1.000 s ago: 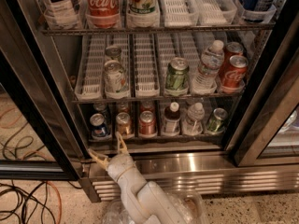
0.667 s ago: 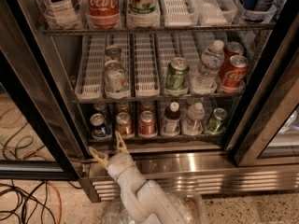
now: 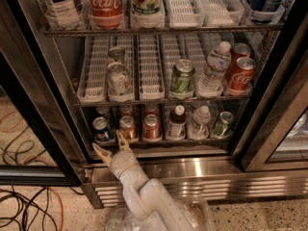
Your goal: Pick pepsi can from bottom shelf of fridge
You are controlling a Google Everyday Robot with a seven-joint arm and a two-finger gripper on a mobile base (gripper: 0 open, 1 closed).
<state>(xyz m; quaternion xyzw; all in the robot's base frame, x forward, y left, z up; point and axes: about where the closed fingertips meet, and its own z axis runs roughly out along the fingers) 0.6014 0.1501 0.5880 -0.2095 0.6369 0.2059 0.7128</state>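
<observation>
The gripper (image 3: 107,141) hangs at 6 o'clock of the pepsi can (image 3: 102,129), fingers (image 3: 121,141) apart, before the bottom shelf (image 3: 192,141).

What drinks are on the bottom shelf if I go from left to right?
First the pepsi can → orange-brown can → red can → dark bottle → clear water bottle → green can. The tool, open, sits just below the pepsi can.

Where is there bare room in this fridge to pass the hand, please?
The bottom shelf is crowded, packed across its front from the pepsi can to the green can. The open hand sits at its front lip, just below the pepsi can. The tier above has bare lanes either side of the silver can.
</observation>
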